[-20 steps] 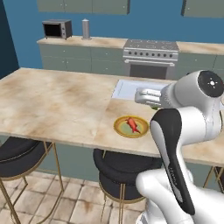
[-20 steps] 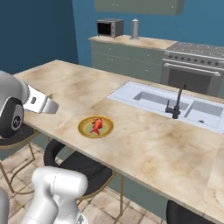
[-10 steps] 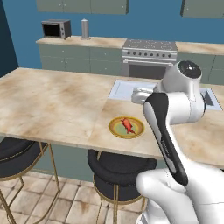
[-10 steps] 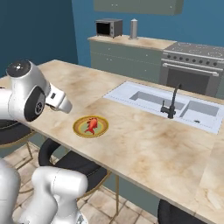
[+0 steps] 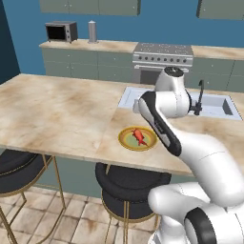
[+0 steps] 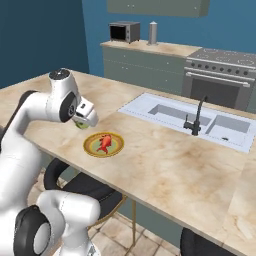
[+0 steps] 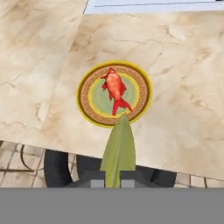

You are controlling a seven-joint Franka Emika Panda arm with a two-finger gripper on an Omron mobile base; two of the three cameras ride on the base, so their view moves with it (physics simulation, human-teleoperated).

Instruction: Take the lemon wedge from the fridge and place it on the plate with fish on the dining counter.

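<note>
A: What does the pincer (image 7: 112, 175) have, seen from the hand?

B: It is closed on the lemon wedge (image 7: 118, 153). The two dark fingertips sit tight on either side of its base, and the yellow-green wedge sticks out from between them, tapering to a point.

A: And where does that point lie?

B: In the hand view the tip ends right at the near rim of the plate (image 7: 85, 104). The red fish (image 7: 114, 89) lies on the greenish middle of it. Whether the wedge is touching the plate I cannot tell.

A: From the right base view?

B: The pincer (image 6: 81, 122) hangs low over the bench (image 6: 165, 165), just beside the plate (image 6: 90, 147) on its far left side. A bit of green, the lemon wedge (image 6: 80, 125), peeks out under the white hand.

A: The left base view?

B: The arm bends over the bench (image 5: 57, 114) and hides the hand. The plate (image 5: 125, 139) with the fish (image 5: 139, 137) sits near the front edge of the bench, just left of the forearm.

A: What is closest of all?

B: Black round stools (image 5: 126, 183) with thin gold legs, tucked under the front edge of the bench.

A: And past the plate?

B: A sink (image 6: 175, 112) set in the bench with a dark tap (image 6: 192, 122). Well behind, against the blue wall, a stove (image 5: 164, 57), a microwave (image 5: 61, 32) and a grey canister (image 5: 92, 31) on a counter with grey-green doors.
</note>
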